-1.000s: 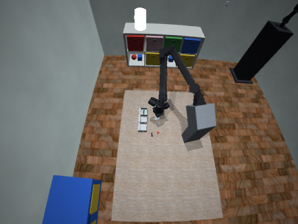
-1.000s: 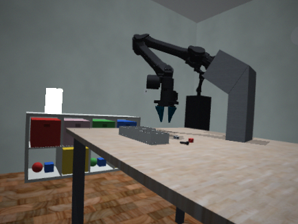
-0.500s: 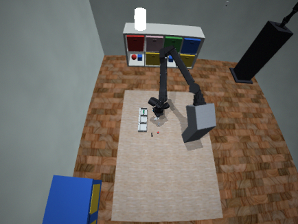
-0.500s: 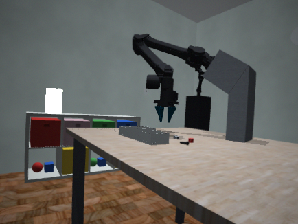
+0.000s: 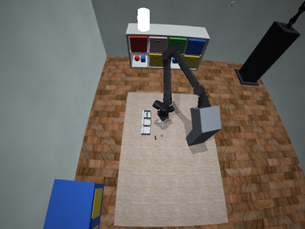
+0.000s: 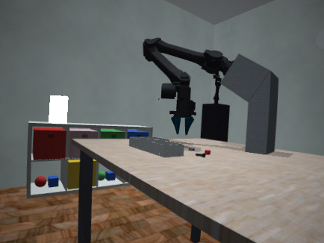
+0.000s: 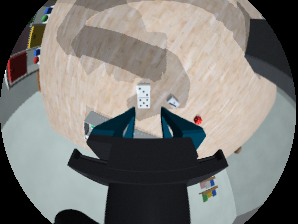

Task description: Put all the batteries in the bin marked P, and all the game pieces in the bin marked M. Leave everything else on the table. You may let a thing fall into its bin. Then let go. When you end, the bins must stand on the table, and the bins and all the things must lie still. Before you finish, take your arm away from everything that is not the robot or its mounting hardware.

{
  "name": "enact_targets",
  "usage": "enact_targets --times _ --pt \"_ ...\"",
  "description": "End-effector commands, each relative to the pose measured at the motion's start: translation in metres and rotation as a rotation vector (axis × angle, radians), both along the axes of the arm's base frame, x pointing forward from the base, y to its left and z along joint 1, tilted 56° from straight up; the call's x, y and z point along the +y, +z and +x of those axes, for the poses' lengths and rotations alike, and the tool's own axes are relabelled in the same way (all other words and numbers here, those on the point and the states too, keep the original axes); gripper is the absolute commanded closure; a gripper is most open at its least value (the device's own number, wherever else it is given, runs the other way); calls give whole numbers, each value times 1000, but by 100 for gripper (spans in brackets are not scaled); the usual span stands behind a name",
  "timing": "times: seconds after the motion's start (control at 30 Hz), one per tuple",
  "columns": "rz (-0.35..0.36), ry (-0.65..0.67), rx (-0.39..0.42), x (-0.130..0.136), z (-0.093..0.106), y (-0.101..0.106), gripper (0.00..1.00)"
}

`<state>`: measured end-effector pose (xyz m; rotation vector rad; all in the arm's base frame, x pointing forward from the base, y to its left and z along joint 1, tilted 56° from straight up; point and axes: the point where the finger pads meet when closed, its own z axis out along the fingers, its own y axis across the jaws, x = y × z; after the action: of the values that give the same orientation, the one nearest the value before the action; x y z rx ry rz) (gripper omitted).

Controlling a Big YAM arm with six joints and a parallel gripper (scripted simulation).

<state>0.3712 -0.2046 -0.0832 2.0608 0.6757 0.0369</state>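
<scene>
pincer part-open, nothing gripped | domino on the desk, probably being lined up for pickup | next: pincer should be lowered, closed, domino taken to M, tbh

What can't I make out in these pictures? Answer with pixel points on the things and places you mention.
- Letters on the bins (image 5: 142,128) (image 6: 172,150): too small from the top; the exterior view shows only the outer walls.
- Green thing in an end compartment (image 5: 147,114): too small from the top; in the exterior view the walls hide it.
- Small dark thing by the red one (image 5: 155,138) (image 6: 200,155): too small to name in the top and exterior views.
- Blue cabinet (image 5: 70,200): the top view's lower edge cuts it off.
</scene>
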Motion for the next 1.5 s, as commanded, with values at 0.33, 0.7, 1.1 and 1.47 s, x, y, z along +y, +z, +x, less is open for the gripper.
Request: enact_targets --times 0.33,0.7,1.1,1.47 --pt "-10 1 -4 -40 26 -19 61" --pt "-10 1 -4 -48 28 -26 61" --pt "-12 19 -13 -42 36 -23 61" --pt "-2 9 16 -41 13 -29 61"
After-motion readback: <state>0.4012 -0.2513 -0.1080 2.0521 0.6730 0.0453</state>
